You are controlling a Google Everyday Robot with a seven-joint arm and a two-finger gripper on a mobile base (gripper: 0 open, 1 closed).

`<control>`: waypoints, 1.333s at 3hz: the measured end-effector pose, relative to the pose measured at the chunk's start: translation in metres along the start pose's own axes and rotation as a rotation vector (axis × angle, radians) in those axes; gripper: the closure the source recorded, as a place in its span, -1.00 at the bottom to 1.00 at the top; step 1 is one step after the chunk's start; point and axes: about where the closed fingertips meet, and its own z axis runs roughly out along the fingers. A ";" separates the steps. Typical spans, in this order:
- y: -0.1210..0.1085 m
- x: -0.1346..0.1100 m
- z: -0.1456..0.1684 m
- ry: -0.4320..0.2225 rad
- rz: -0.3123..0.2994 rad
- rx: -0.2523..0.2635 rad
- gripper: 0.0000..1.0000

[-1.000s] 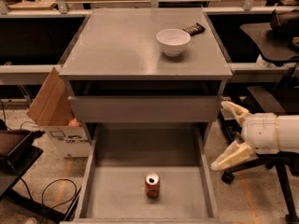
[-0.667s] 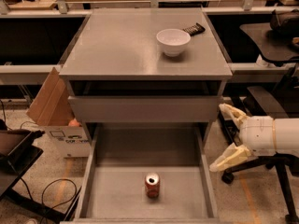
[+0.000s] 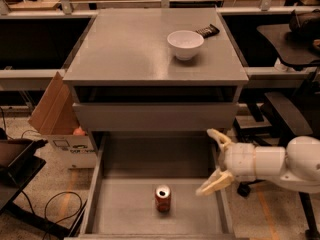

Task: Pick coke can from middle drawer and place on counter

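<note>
The coke can [image 3: 162, 198] stands upright on the floor of the open middle drawer [image 3: 125, 209], near the front and a little right of centre. My gripper [image 3: 212, 160] is open, its two cream fingers spread one above the other over the drawer's right wall, to the right of the can and above it, apart from it. The white arm reaches in from the right edge. The counter [image 3: 125, 49] is the grey cabinet top above the drawer.
A white bowl [image 3: 185, 44] and a dark flat object [image 3: 207, 31] sit on the counter's back right. A cardboard box [image 3: 55, 119] stands left of the cabinet. Office chairs [image 3: 295, 59] stand at the right. Cables lie on the floor at the lower left.
My gripper has moved left, from beside the cabinet to over the drawer's right wall, closer to the can. The can has not moved.
</note>
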 end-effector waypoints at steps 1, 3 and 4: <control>0.024 0.049 0.085 -0.058 0.022 -0.042 -1.00; 0.046 0.120 0.178 -0.081 0.035 -0.094 -1.00; 0.049 0.144 0.191 -0.078 0.050 -0.095 -1.00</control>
